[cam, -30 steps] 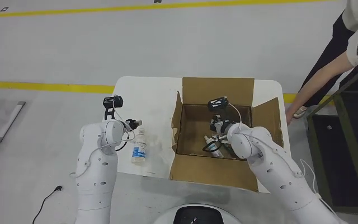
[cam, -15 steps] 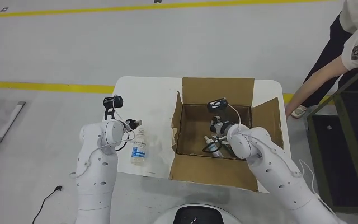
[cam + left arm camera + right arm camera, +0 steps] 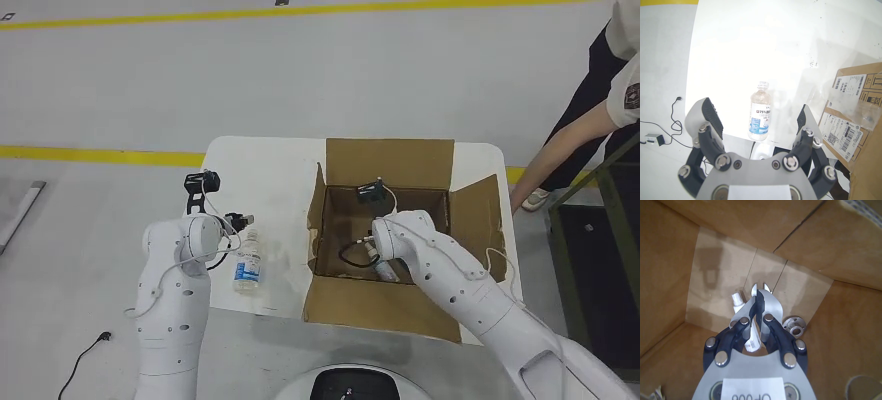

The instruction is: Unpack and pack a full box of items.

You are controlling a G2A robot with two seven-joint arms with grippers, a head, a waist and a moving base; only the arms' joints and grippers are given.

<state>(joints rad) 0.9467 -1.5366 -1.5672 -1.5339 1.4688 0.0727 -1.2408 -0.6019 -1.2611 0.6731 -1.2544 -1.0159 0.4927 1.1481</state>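
Two grippers noted. Left gripper [image 3: 756,110] hangs released, jaws wide, over a clear bottle [image 3: 761,102] lying on the white table [image 3: 753,47], left of the cardboard box [image 3: 388,160]. Right gripper [image 3: 759,291] sits inside the box, jaws closed together and empty, above a white tube [image 3: 738,300] and a metal flange [image 3: 794,326] on the box floor.

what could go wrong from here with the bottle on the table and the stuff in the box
1. The clear bottle lies on its side near the table edge, below the open left gripper; a nudge may roll it off.
2. The right gripper is shut, low in the box over the white tube; unopened, it may just shove the tube or the metal flange beside it.
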